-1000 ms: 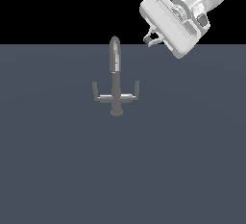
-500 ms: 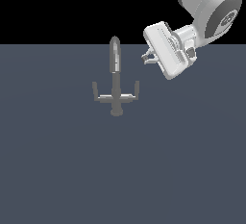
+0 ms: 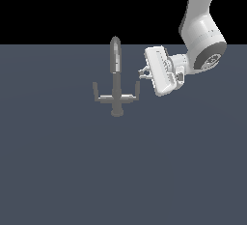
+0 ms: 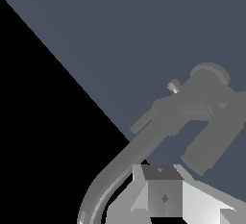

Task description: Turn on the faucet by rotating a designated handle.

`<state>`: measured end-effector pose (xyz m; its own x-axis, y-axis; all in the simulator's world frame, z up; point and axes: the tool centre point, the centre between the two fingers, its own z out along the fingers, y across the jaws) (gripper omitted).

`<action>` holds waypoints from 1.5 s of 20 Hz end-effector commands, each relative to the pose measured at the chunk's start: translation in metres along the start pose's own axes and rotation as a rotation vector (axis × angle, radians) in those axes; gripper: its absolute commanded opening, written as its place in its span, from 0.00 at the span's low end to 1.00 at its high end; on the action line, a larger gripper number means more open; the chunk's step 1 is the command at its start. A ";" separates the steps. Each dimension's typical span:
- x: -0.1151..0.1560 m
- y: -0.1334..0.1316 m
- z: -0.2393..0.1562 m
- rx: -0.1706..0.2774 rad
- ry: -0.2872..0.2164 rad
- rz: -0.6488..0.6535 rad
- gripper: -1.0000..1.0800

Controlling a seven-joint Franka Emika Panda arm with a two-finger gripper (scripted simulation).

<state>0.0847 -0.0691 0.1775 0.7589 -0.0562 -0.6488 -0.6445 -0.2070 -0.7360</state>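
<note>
The faucet [image 3: 116, 90] is a small grey tap standing on the dark floor, with a tall rounded spout, a round base and a crossbar. A short upright lever sits at each end of the crossbar. The handle [image 3: 137, 89] on the exterior view's right is the one nearest my gripper [image 3: 144, 73], whose fingertips hang just above and to the right of it without touching. The jaws look shut with nothing between them. In the wrist view the spout [image 4: 129, 158] runs close past the gripper [image 4: 161, 180], with the near handle [image 4: 211, 143] beside it.
The other lever [image 3: 95, 90] stands at the crossbar's far end on the exterior view's left. The arm's white wrist and forearm [image 3: 202, 45] rise up to the right of the faucet. A flat dark grey floor [image 3: 120, 171] surrounds the tap.
The gripper has come down and moved left, from high at the right to right beside the faucet's right lever. The hand has turned so its fingers point at the faucet.
</note>
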 end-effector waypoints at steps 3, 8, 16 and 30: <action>0.022 0.007 0.008 0.071 -0.031 0.029 0.00; 0.038 0.012 0.016 0.122 -0.053 0.052 0.00; 0.049 0.015 0.022 0.153 -0.067 0.066 0.00; 0.036 0.020 0.021 0.151 -0.066 0.066 0.00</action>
<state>0.1002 -0.0543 0.1343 0.7101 0.0003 -0.7041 -0.7030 -0.0557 -0.7090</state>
